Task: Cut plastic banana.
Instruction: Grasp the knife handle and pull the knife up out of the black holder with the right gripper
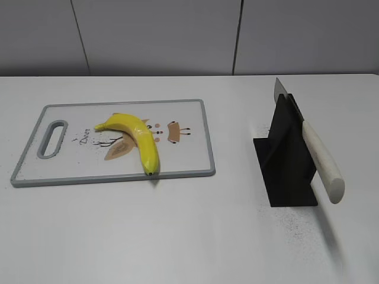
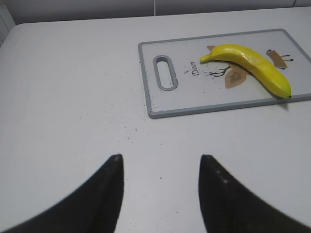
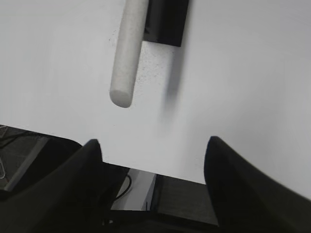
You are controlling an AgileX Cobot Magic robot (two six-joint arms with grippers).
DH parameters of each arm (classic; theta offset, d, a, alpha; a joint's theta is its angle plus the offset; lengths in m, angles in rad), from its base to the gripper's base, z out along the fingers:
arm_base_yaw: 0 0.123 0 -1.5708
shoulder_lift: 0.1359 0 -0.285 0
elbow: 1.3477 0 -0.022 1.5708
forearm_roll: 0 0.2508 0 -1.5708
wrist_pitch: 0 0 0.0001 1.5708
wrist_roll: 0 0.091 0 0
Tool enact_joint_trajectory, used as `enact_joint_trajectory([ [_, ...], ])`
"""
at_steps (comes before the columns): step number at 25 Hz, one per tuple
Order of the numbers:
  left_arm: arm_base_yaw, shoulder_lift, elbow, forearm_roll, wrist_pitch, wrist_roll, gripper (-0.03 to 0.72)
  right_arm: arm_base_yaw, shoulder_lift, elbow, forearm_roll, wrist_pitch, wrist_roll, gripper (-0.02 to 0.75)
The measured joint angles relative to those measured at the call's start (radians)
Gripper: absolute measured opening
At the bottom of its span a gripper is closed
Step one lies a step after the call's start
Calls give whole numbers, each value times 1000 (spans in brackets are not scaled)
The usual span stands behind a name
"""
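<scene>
A yellow plastic banana (image 1: pixel 136 137) lies on a white cutting board with a grey rim (image 1: pixel 177 112) at the left of the table; both show in the left wrist view, banana (image 2: pixel 252 65) and board (image 2: pixel 194 92). A knife with a cream handle (image 1: pixel 323 160) rests tilted in a black stand (image 1: pixel 284 165) at the right; its handle (image 3: pixel 127 53) shows in the right wrist view. My left gripper (image 2: pixel 160 160) is open and empty over bare table, short of the board. My right gripper (image 3: pixel 153 145) is open and empty at the table's front edge, short of the handle. Neither gripper shows in the exterior view.
The white table's front edge (image 3: pixel 146 170) runs across the right wrist view, with dark equipment and a cable below it. A grey wall stands behind the table (image 1: pixel 177 35).
</scene>
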Motion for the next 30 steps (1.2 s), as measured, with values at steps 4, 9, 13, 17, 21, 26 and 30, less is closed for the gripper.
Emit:
enact_joint_trajectory([
  [4, 0, 0, 0, 0, 0, 0, 490, 7, 135, -19, 51, -12, 14, 525],
  [9, 0, 0, 0, 0, 0, 0, 490, 8, 294, -20, 83, -86, 19, 525],
  [13, 0, 0, 0, 0, 0, -1, 490, 8, 406, -20, 98, -157, 19, 525],
  [17, 0, 0, 0, 0, 0, -1, 490, 8, 502, -21, 105, -176, 20, 525],
  [21, 0, 0, 0, 0, 0, -1, 490, 8, 561, -21, 106, -184, 20, 525],
  [26, 0, 0, 0, 0, 0, -1, 490, 8, 585, -21, 110, -214, 20, 537],
  [30, 0, 0, 0, 0, 0, -1, 490, 8, 589, -22, 118, -224, 20, 531],
])
